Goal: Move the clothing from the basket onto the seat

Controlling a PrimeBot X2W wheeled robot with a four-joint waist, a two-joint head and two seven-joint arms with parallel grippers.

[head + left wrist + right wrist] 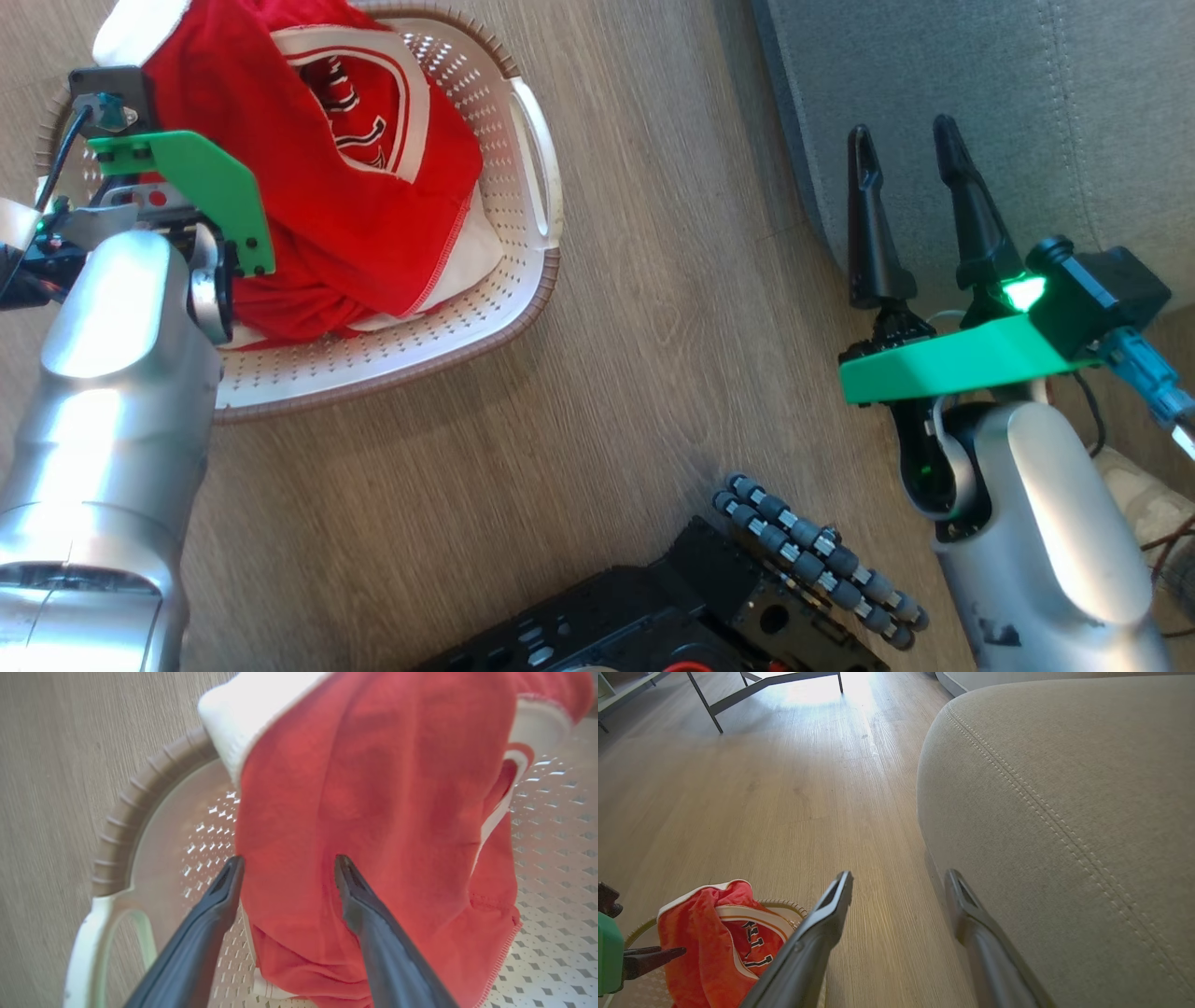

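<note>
Red clothing (pixel 373 187) lies heaped in basket (pixel 537 280), well apart from seat (pixel 1027 84). The left end effector (pixel 287 863) is spread against it; the right end effector (pixel 901 135) is spread, empty, beside seat. Risk: a shallow pinch slips, or tangled clothing drags the basket.

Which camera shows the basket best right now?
The head view: the basket shows much of its brown rim, one handle and its perforated wall, though the clothing and left arm cover part. The left wrist view gives one close corner with a handle; the right wrist view catches a sliver of rim behind the clothing.
</note>
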